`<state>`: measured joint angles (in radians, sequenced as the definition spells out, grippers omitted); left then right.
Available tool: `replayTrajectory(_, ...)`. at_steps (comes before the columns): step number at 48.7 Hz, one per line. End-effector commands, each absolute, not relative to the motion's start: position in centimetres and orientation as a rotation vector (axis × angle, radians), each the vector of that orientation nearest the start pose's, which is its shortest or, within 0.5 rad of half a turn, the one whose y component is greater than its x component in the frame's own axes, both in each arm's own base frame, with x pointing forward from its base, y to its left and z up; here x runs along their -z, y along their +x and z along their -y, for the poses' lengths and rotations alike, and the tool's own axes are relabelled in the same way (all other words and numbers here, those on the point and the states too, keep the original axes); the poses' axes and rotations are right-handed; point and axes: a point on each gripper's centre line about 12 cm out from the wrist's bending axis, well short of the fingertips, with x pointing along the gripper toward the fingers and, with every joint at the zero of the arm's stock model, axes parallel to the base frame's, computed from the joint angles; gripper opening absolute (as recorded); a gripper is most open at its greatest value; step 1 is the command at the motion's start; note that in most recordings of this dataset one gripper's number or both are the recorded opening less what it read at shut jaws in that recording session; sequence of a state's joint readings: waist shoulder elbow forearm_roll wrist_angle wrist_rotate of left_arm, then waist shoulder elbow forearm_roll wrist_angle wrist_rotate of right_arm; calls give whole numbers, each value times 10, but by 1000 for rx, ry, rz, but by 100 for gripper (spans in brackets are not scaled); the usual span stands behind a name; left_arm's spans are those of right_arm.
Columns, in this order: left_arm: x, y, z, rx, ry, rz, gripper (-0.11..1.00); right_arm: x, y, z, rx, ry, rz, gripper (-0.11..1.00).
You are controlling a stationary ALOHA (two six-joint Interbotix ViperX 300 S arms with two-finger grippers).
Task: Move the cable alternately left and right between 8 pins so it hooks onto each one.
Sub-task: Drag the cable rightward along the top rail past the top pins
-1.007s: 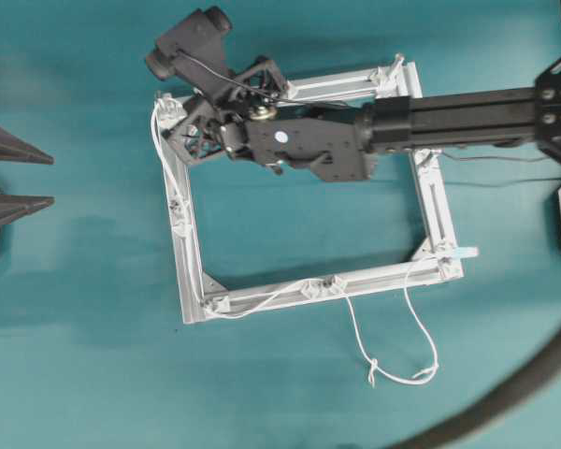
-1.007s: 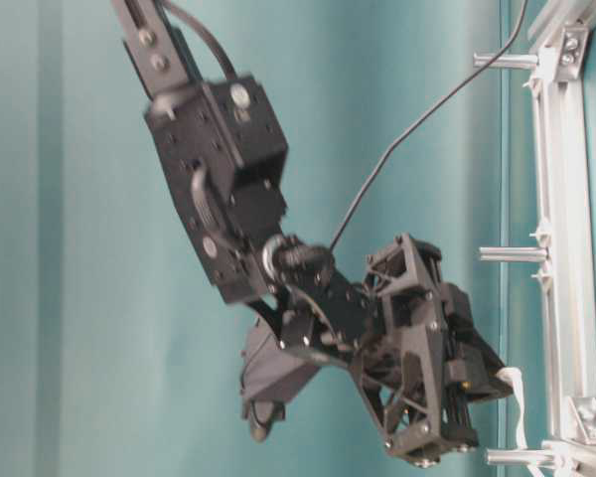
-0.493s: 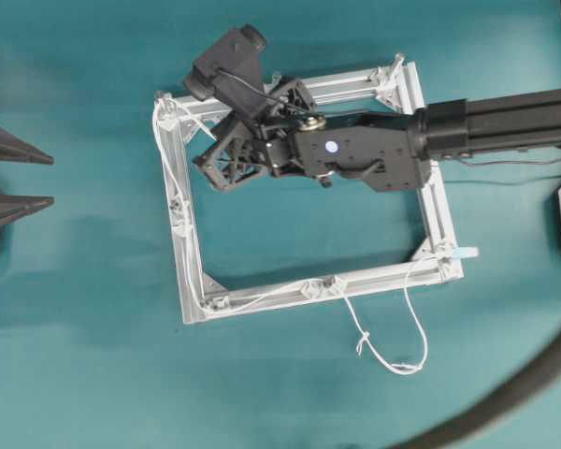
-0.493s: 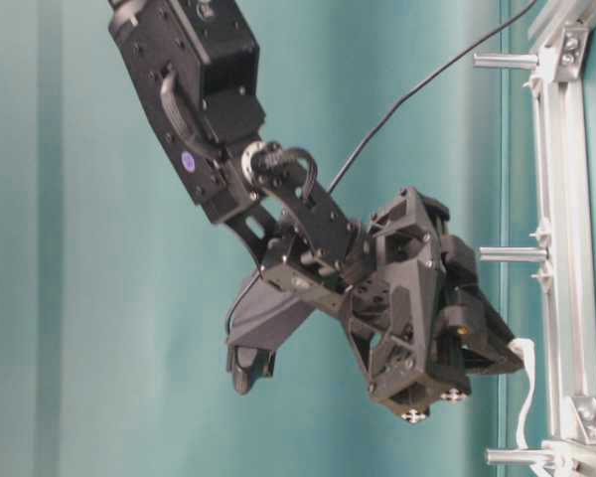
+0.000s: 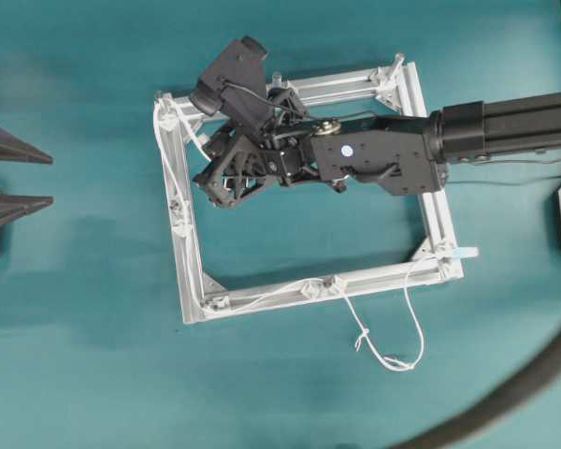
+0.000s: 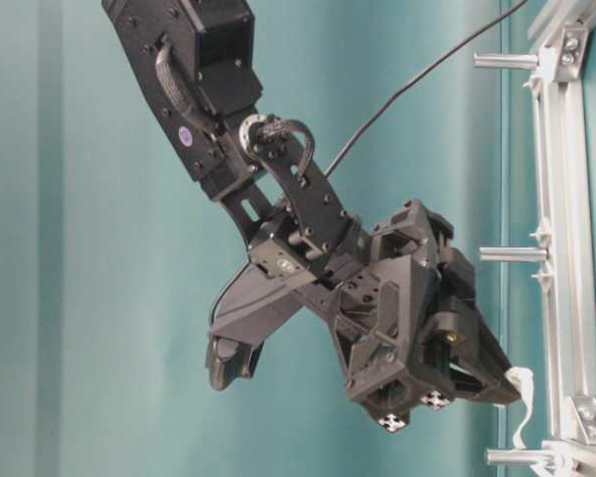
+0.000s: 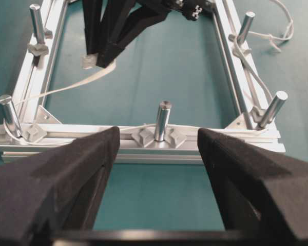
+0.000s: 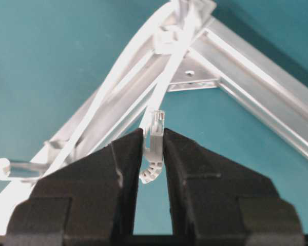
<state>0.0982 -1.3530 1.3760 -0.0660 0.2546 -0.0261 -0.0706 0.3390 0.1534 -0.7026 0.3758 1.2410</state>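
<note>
Fingers (image 8: 124,169) of the right arm pinch the cable (image 8: 153,134) over the frame (image 8: 256,77).

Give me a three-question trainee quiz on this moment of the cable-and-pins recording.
1. True or false: the right hand is shut on the cable.
2. How does the left hand stand? A) shut on a pin B) open, holding nothing C) shut on the frame
3. In the overhead view, outside which side of the frame does the cable's loose loop lie: top or bottom?

Key: 1 true; 2 B; 3 bottom.
</note>
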Motion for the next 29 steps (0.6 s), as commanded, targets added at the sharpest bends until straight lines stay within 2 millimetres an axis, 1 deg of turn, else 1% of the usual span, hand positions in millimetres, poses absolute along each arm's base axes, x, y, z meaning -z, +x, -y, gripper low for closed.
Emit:
replayTrajectory(1, -215, 134, -11, -93, -105, -264, 74, -195, 498, 56, 468, 480, -617, 16)
replayTrajectory(10, -216, 134, -11, -91, -104, -262, 74, -190, 491, 54, 455, 474, -629, 16)
replayTrajectory(15, -216, 135, -11, -93, -104, -261, 74, -187, 488, 47, 423, 477, -628, 16)
replayTrajectory(18, -215, 134, -11, -91, -104, -264, 74, -185, 483, 45, 426, 475, -640, 16)
replayTrajectory(24, -216, 134, -11, -93, -104, -262, 74, -182, 464, 47, 465, 471, -677, 16)
replayTrajectory(29, -215, 134, -11, -93, -104, -262, 74, -181, 442, 51, 526, 455, -727, 16)
